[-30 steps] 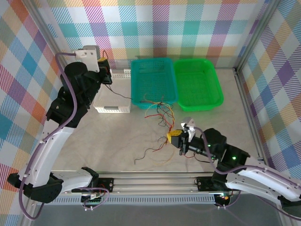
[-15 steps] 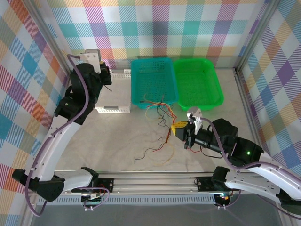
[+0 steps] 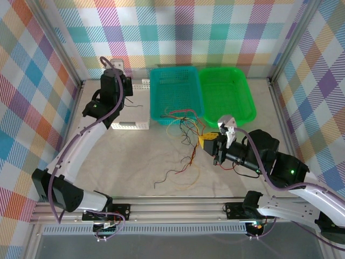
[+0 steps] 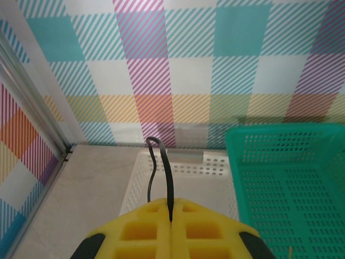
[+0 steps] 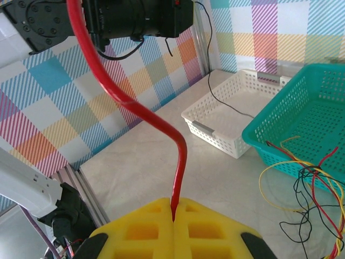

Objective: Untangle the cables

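Pinching thin black wire (image 4: 168,186) in closed left gripper (image 4: 171,218), left of teal plastic mesh basket (image 3: 176,70); thin red wire (image 5: 180,156) in closed right gripper (image 5: 173,215), before it. Coloured wire tangle (image 3: 183,125) across basket's front rim; wires trailing over tabletop (image 3: 135,156) nearer.

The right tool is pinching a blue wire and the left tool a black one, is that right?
No. The right tool pinches a red wire, not a blue one, as the right wrist view shows. The left tool does pinch a black wire.
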Motion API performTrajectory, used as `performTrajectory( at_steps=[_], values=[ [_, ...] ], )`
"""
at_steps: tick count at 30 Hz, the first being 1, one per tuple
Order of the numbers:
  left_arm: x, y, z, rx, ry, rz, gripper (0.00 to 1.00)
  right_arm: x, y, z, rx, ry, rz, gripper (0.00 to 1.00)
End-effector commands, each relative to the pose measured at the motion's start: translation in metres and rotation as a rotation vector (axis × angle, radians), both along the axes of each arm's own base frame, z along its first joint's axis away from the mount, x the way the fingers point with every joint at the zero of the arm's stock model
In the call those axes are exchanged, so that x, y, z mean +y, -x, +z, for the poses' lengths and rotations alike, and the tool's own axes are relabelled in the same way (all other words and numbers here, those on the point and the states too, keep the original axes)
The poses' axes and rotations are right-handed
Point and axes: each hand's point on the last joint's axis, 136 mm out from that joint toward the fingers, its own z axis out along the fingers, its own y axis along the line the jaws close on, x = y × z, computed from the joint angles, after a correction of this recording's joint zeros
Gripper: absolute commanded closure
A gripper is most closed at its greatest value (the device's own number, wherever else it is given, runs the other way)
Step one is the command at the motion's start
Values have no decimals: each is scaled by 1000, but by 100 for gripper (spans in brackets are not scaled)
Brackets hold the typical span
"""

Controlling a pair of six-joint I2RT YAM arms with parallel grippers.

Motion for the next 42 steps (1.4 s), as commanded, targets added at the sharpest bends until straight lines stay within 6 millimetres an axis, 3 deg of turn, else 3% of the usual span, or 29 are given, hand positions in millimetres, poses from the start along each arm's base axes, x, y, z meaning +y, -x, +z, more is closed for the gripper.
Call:
performTrajectory(
  at_steps=[1, 6, 13, 21, 30, 38, 42],
  values=[
    [2, -15, -19, 31, 22, 27, 100, -5, 5, 10, -9, -29, 8, 100],
    [-3, -36, -60, 136, 18, 39, 100, -11, 8, 8, 3, -40, 3, 100],
    [-8, -53, -139, 315, 37, 64, 100, -19, 14, 10, 10, -56, 5, 100],
    [7, -62, -211, 502, 169, 120, 100, -19, 16, 4, 29, -48, 16, 100],
    [2, -65, -270, 697, 201, 144, 100, -14, 16, -2, 42, -48, 29, 100],
    [4, -66, -298, 781, 205, 178, 100, -12, 18, -9, 60, -48, 37, 100],
    [4, -69, -298, 788, 208, 179, 95, -11, 18, -11, 64, -42, 41, 100]
  ],
)
